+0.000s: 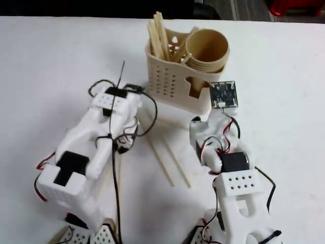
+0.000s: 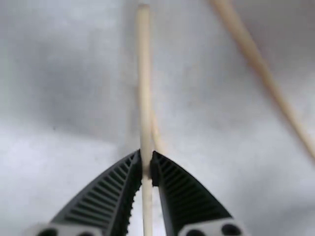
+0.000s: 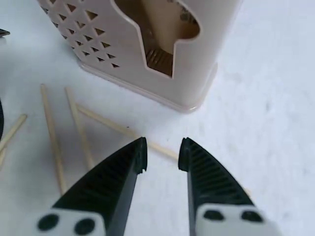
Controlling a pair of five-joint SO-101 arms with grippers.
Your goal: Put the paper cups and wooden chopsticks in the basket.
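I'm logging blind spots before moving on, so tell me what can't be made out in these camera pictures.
High view: the left arm covers the left gripper and parts of the loose chopsticks.
Left wrist view: the gripped chopstick has its near end cut off by the edge.
Right wrist view: the edge cuts off the basket at its rim.

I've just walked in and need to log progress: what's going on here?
Two robot arms are clearing a table into a basket. The stacked paper cups and several chopsticks already stand in it. The left gripper is shut on one chopstick. The right gripper is open, low in front of the basket, near loose chopsticks that lie on the table.
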